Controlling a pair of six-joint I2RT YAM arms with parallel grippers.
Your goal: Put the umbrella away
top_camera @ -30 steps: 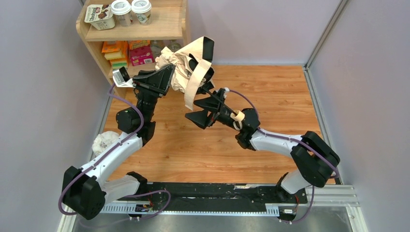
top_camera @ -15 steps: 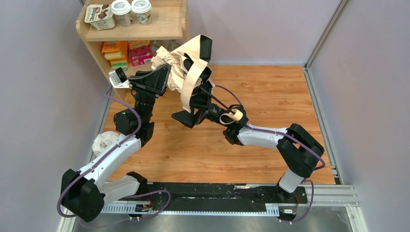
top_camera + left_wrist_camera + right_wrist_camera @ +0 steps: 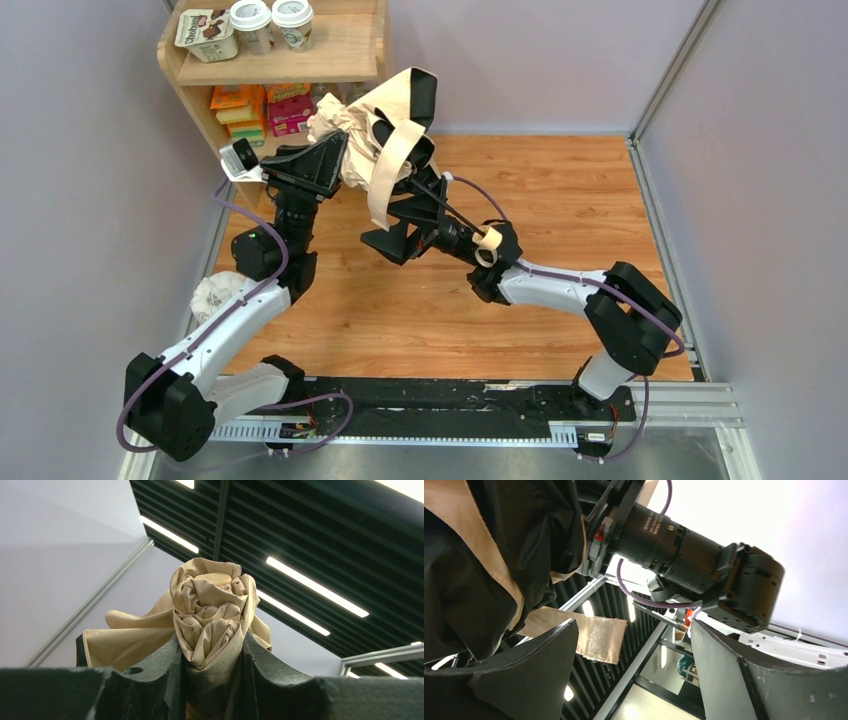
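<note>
The umbrella (image 3: pixel 352 128) is a crumpled beige canopy with a black lining, held in the air in front of the shelf. My left gripper (image 3: pixel 325 165) is shut on its bunched fabric (image 3: pixel 212 615), which pokes up between the jaws. A beige strap (image 3: pixel 384 185) hangs from the canopy. The thin black shaft (image 3: pixel 452 212) slopes down to the small wooden handle (image 3: pixel 489 240), which lies over my right wrist. My right gripper (image 3: pixel 400 225) stands open just below the canopy, with the strap end (image 3: pixel 596 637) beside its left finger (image 3: pixel 524 675) and nothing between its jaws.
A wooden shelf (image 3: pixel 340 55) stands at the back left with cups (image 3: pixel 272 22) and a tub on top and boxes (image 3: pixel 290 108) below. A white lumpy bag (image 3: pixel 215 295) lies by the left wall. Walls close in on the left, back and right.
My right gripper has moved left and closer under the canopy and opened a little wider. The left arm has shifted the umbrella slightly left, toward the shelf.
</note>
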